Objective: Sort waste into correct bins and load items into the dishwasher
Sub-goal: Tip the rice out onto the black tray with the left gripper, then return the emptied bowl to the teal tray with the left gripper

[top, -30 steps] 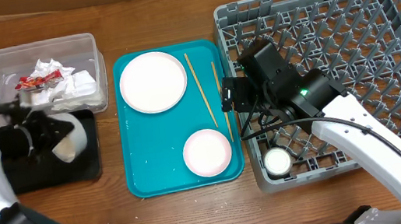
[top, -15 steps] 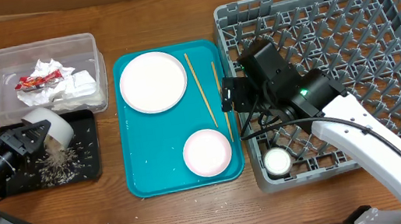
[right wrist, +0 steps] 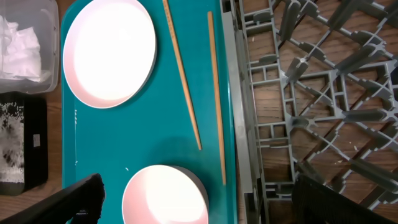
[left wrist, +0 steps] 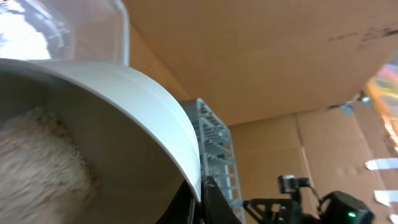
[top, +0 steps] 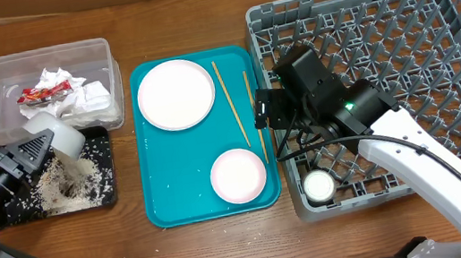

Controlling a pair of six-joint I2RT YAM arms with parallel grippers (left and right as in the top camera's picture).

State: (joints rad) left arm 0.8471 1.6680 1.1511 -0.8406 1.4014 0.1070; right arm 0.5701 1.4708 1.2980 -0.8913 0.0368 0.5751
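1. Well, I see the dish rack (top: 369, 82) on the tabletop's right, with a white cup (top: 318, 187) in its near-left corner.
2. My right gripper (top: 266, 110) hovers at the rack's left edge, its jaws spread and empty.
3. My left gripper (top: 26, 156) has its jaws clamped on a bowl (top: 58, 140), which is tipped over the black tray (top: 99, 147). Rice (top: 62, 184) is heaped in the tray.

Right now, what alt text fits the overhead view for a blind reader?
The left gripper holds a tipped bowl over the black tray, where rice lies heaped. On the teal tray sit a plate, a second bowl and two chopsticks; the right gripper hovers at the left edge of the grey rack, which holds a cup.
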